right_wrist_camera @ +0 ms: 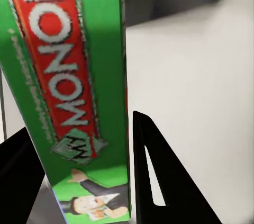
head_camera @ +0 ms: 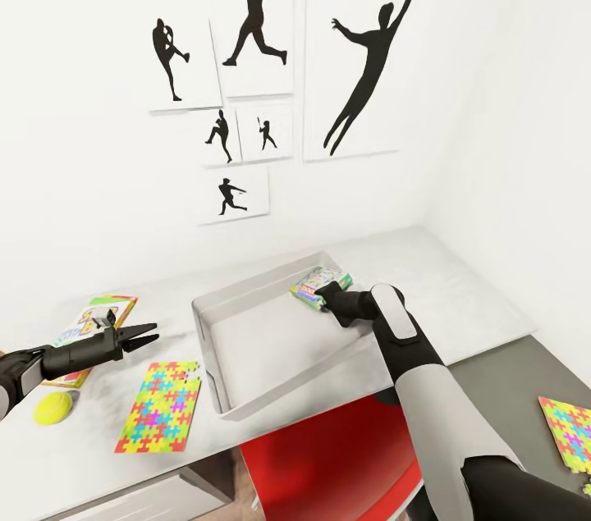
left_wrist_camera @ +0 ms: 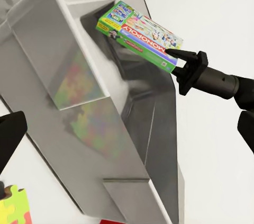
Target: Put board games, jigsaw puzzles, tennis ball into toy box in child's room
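the toy box (head_camera: 215,332) sits on the table (head_camera: 460,291), and the right hand (head_camera: 326,296) grips a green monopoly board game (left_wrist_camera: 138,33) by its edge, holding it tilted over the box's far corner. the left hand (head_camera: 141,337) hovers with fingers spread and grasping nothing, above a jigsaw puzzle (head_camera: 160,406), near the tennis ball (head_camera: 53,407) and another board game (head_camera: 86,324).
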